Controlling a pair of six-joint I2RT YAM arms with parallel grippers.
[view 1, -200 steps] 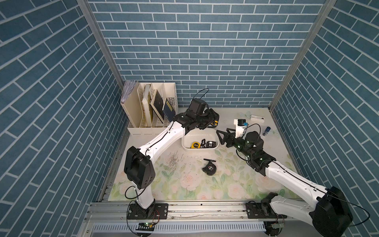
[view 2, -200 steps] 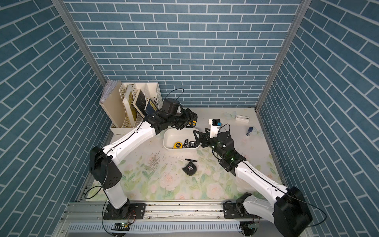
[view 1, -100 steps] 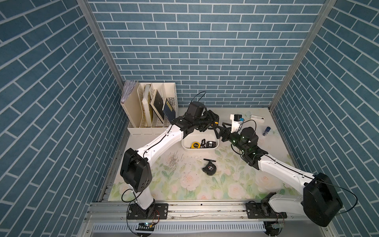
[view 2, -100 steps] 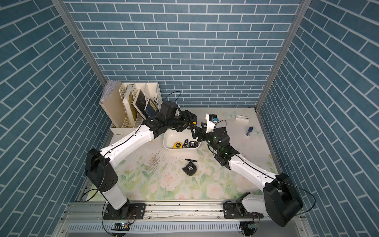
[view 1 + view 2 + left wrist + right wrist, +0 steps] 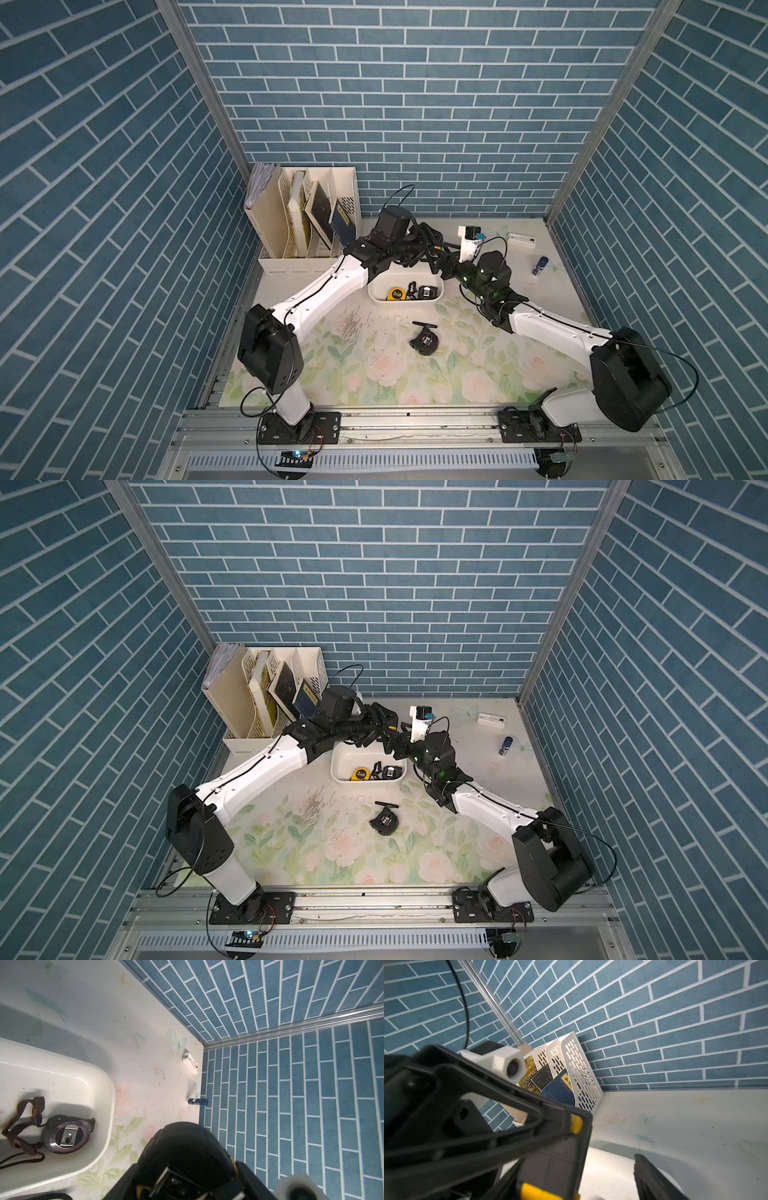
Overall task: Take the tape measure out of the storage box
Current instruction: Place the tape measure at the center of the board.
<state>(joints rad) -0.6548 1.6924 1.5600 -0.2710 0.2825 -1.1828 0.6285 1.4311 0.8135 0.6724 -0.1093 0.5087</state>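
The left gripper is clamped on a black-and-yellow tape measure, held in the air over the far side of the storage box. The right gripper faces it with jaws apart (1 finger stands clear of it). 2 other tape measures lie inside the box.

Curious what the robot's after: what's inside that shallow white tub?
A yellow tape measure and a dark tape measure with a strap lie in the storage box. Its far side is covered by the robot arms.
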